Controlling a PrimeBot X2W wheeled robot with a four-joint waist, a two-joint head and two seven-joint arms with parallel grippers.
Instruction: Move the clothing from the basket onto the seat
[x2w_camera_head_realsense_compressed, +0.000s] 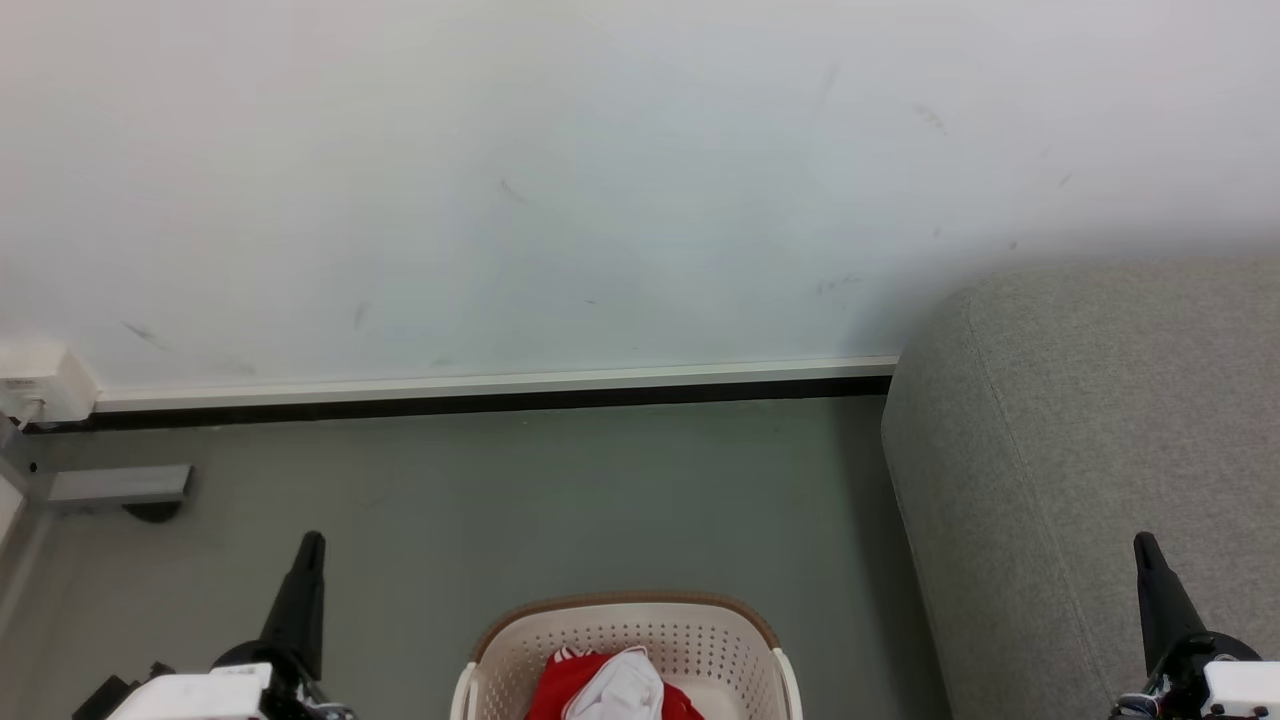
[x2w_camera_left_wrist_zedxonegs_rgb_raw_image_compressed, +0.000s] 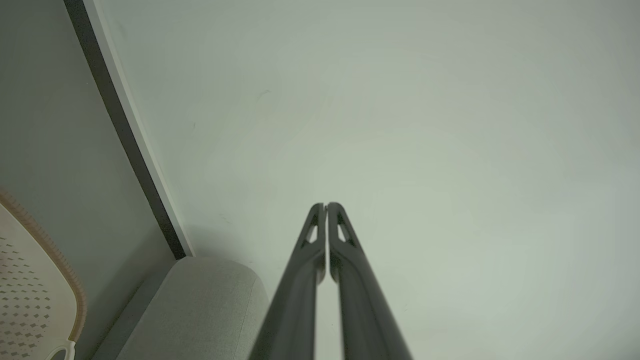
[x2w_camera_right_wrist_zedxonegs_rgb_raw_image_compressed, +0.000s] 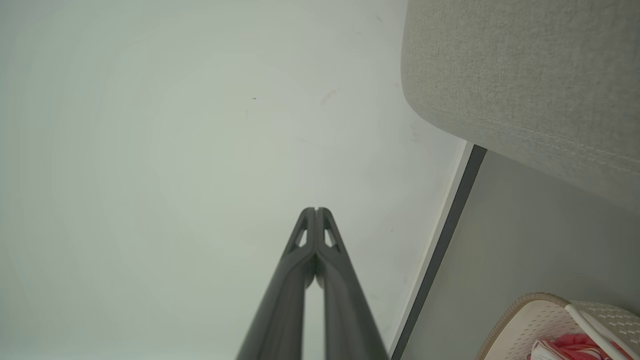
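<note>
From my end, both grippers point forward, the left over the floor (x2w_camera_head_realsense_compressed: 520, 490) and the right over the seat. The left gripper (x2w_camera_head_realsense_compressed: 312, 545) has its two dark fingers pressed together with nothing between them, and the right gripper (x2w_camera_head_realsense_compressed: 1143, 546) is the same (each wrist view shows the tips meeting against the pale wall (x2w_camera_head_realsense_compressed: 560, 160)).

I see the clothing (x2w_camera_head_realsense_compressed: 600, 688) lying inside the basket (x2w_camera_head_realsense_compressed: 625, 601), a red heap with a white part bunched on top. The basket stands on the floor between the two grippers, well back from the floor's far edge where the baseboard (x2w_camera_head_realsense_compressed: 480, 385) runs.

The seat (x2w_camera_head_realsense_compressed: 1100, 420) fills the right side, its rounded end against that far edge. It is near the basket, and its grey top carries no garment.
</note>
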